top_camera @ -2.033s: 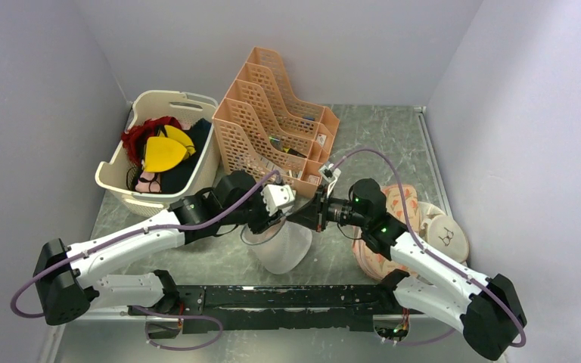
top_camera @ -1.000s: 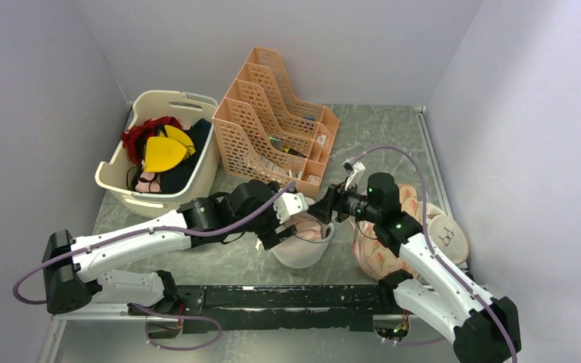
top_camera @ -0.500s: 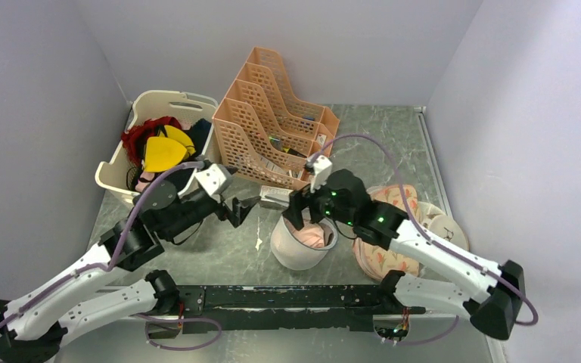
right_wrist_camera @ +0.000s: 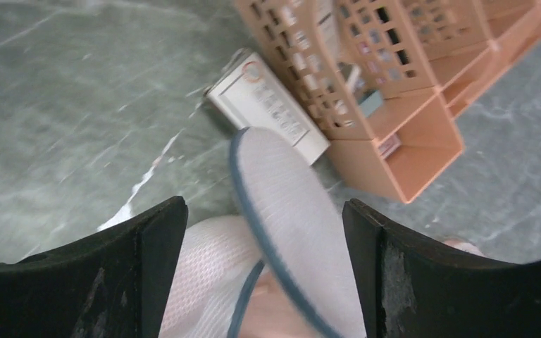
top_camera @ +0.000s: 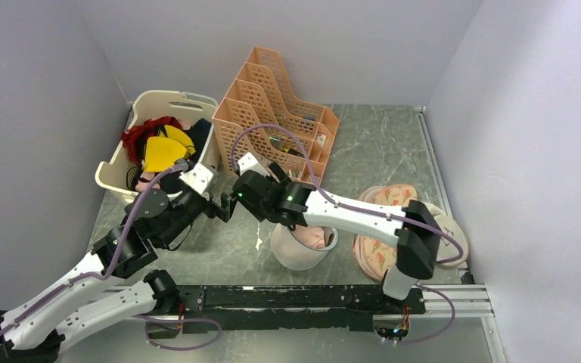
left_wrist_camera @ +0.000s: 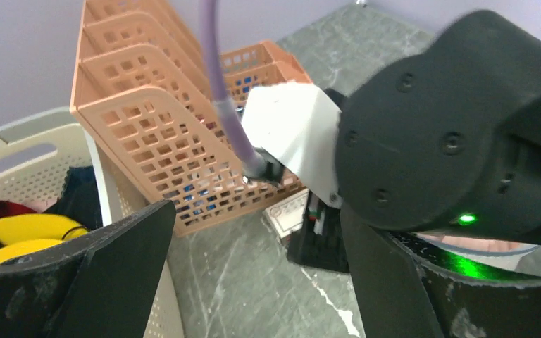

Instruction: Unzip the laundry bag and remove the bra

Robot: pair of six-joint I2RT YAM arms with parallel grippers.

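The laundry bag (top_camera: 293, 255) stands on the table below the middle of the top view, a whitish mesh drum with its mouth open upward. The pale pink bra (top_camera: 315, 237) lies inside it. In the right wrist view the bag's round lid flap (right_wrist_camera: 285, 211), edged in grey-blue, stands up between my right gripper's (right_wrist_camera: 262, 208) open fingers without touching either; the bra (right_wrist_camera: 282, 317) shows beneath it. My right arm reaches leftward over the bag. My left gripper (left_wrist_camera: 257, 211) is open and empty, left of the bag near the basket, facing the right wrist.
A peach slotted organizer (top_camera: 272, 121) stands behind the bag, with a small white box (right_wrist_camera: 268, 116) at its foot. A cream basket (top_camera: 113, 178) of red, yellow and black clothes sits at the left. A peach printed pad (top_camera: 382, 242) and a white disc (top_camera: 454, 242) lie right.
My left arm let go of the bag and drew back left toward the basket. My right arm swung left across the bag, which settled upright with its mouth open.
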